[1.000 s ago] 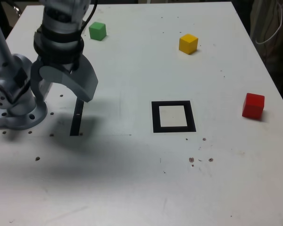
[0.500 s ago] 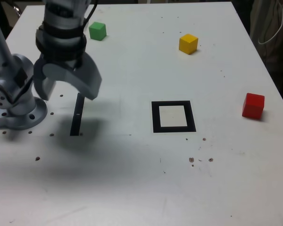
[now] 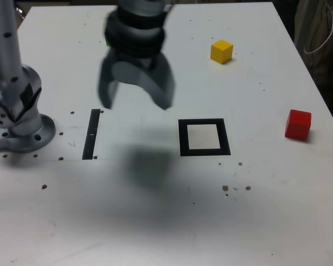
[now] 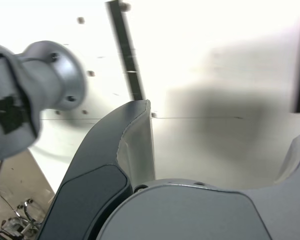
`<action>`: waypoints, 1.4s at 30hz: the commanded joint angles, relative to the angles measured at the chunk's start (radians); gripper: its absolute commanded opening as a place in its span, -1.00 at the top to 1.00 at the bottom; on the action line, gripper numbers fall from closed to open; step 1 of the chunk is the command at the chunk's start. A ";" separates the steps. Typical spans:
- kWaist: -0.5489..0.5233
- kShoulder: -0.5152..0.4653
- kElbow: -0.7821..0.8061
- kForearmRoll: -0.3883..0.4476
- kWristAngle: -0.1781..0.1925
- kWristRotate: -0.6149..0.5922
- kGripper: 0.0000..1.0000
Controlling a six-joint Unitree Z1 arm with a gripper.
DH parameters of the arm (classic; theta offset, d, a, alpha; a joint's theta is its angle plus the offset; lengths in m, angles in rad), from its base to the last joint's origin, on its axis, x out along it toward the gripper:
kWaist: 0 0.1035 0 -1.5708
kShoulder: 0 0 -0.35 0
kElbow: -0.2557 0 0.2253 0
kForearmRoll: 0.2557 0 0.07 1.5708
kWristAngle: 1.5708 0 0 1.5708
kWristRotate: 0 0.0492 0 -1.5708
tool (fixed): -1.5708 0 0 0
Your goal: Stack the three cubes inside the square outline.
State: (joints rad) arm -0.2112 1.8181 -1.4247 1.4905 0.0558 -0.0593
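Note:
A yellow cube (image 3: 221, 51) sits at the far side of the white table, and a red cube (image 3: 297, 124) lies near the exterior view's right edge. The third cube is hidden, where my arm crosses the far part of the table. The square outline (image 3: 182, 137) is a thick black frame with a white centre, and nothing is in it. My gripper (image 3: 135, 103) hangs blurred above the table, just to the exterior view's left of the outline. It is open with nothing between its fingers (image 4: 127, 145). Bare table and its own shadow lie under the gripper (image 4: 225, 120).
A thin black strip (image 3: 91, 134) lies to the exterior view's left of the gripper and shows again as the strip (image 4: 125, 50) in the wrist view. The arm's grey base (image 3: 22, 130) stands at the left edge. Small dark specks dot the table's near part.
The gripper has swung from above the strip towards the exterior view's right, close to the square outline, and stays open. My arm now covers the green cube. The yellow and red cubes have not moved.

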 commanded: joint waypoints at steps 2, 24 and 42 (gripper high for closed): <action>-0.002 0.066 -0.260 0.030 0.011 0.022 -0.95; 0.036 0.407 -0.849 0.137 0.098 0.215 -0.95; 0.085 0.649 -1.110 0.148 0.048 0.321 -0.93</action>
State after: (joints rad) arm -0.1311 2.4611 -2.5269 1.6260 0.1039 0.2594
